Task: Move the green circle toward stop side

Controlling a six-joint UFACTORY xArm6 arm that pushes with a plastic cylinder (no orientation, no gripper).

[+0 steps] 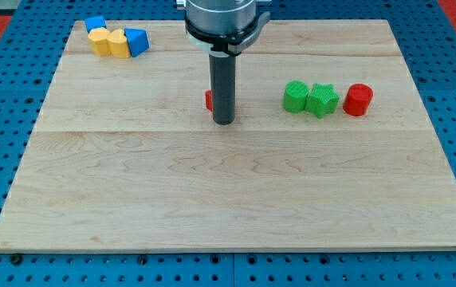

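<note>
The green circle block [296, 96] sits right of the board's middle, touching a green star block [322, 100] on its right. A red cylinder block [358, 100] stands just right of the star. My tip [223, 122] rests on the board near its middle, well to the left of the green circle. A small red block [210, 100] is mostly hidden behind the rod, just above the tip.
At the top left corner lie a cluster of blocks: a blue block [95, 24], two yellow blocks [100, 40] [119, 44] and a blue block [136, 41]. The wooden board [228, 199] lies on a blue pegboard surface.
</note>
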